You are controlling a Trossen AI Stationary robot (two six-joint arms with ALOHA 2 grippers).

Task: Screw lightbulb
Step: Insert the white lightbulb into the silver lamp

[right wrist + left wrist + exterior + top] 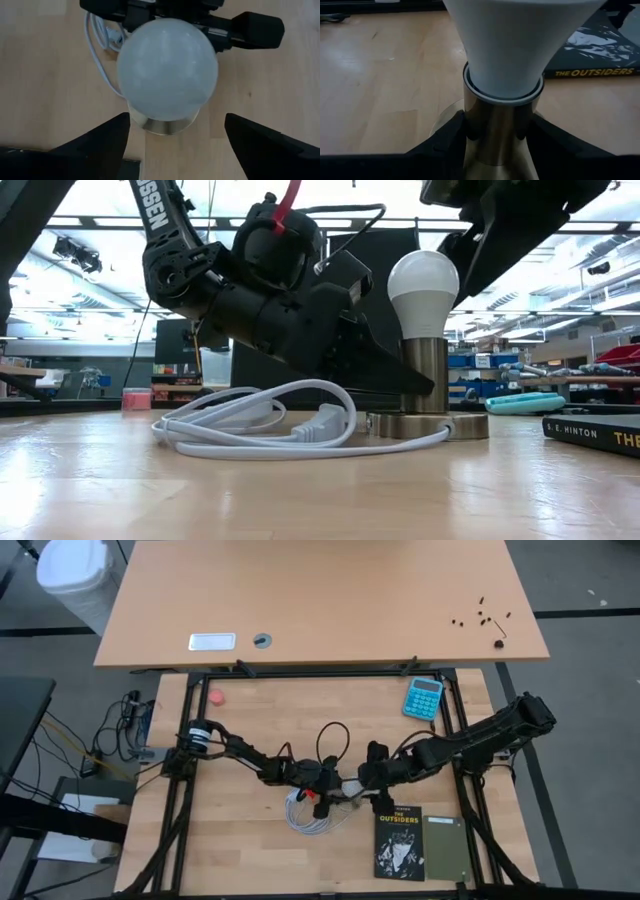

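Note:
The white lightbulb (423, 280) stands upright in a brass-coloured socket (425, 375), whose round disc base (430, 425) rests on the table. In the high view the lightbulb (350, 786) shows between the two arms. My left gripper (502, 150) is shut on the socket below the lightbulb (520, 45). My right gripper (176, 117) hangs open above the lightbulb (167, 67), a finger on either side and clear of the glass. The socket's white cable (260, 425) lies coiled on the table beside the base. My left gripper pinches the socket's upright stem (500, 135) between its two fingers (451, 131), well below the collar where the lightbulb sits. The fingers reach in from the table's left, slanting a little downward, and lie across the stem. The socket stays upright, its base on the table.
A blue calculator (423, 697) lies toward the far right. A black book (400, 840) and a dark green one (445, 845) lie near the front edge on the right. A small pink thing (216, 697) sits at the far left. A second table (320, 600) stands behind.

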